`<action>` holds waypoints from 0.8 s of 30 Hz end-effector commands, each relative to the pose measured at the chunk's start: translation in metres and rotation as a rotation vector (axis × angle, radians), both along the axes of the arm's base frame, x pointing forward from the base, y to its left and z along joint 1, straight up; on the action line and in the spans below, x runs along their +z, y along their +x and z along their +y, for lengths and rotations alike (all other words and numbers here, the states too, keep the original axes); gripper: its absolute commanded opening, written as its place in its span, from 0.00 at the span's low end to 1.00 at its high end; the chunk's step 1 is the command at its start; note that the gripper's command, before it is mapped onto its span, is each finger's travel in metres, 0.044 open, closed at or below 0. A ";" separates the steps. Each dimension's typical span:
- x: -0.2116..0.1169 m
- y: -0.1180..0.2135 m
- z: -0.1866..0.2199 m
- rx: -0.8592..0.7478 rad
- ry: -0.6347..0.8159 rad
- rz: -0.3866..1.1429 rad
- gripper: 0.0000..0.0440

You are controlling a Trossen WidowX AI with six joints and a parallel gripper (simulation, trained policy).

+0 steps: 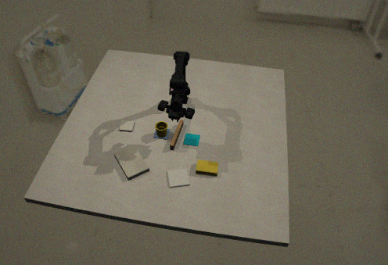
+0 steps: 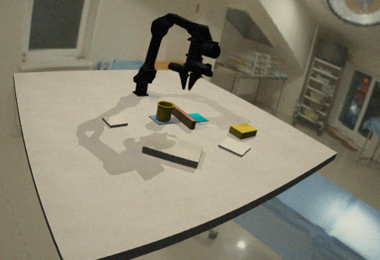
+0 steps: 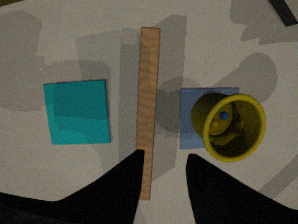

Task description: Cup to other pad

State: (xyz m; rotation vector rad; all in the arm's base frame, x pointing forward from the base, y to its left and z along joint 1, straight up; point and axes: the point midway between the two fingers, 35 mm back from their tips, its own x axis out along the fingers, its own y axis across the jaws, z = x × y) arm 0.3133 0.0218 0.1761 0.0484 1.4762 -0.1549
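Matte black arm, blocky joints, tapered gripper (image 1: 177,119) (image 2: 187,89) (image 3: 165,159) fingers.

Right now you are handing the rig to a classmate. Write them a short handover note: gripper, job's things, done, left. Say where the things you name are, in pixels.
Gripper (image 1: 176,119) (image 2: 187,89) (image 3: 165,159): fingers partly open, nothing between them, above the table.
Cup (image 1: 161,129) (image 2: 165,111) (image 3: 234,128): upright on the blue pad (image 1: 167,135) (image 2: 156,120) (image 3: 187,119), marbles inside.
Teal pad (image 1: 192,139) (image 2: 198,117) (image 3: 77,112): bare, across the wooden bar (image 1: 177,134) (image 2: 185,116) (image 3: 148,95).
Done: no transfer.
Left: grasp, carry level over the bar, set down, release.

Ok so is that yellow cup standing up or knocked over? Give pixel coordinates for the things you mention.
Upright: the cup (image 1: 161,130) (image 2: 165,112) (image 3: 235,127) stands on the blue pad (image 1: 167,135) (image 2: 156,119) (image 3: 187,135), its rim facing up.
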 end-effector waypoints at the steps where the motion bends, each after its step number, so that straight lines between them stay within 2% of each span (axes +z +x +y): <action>1: -0.007 -0.002 -0.009 0.008 -0.017 0.038 0.28; 24: -0.066 -0.010 -0.047 0.069 -0.032 0.169 0.42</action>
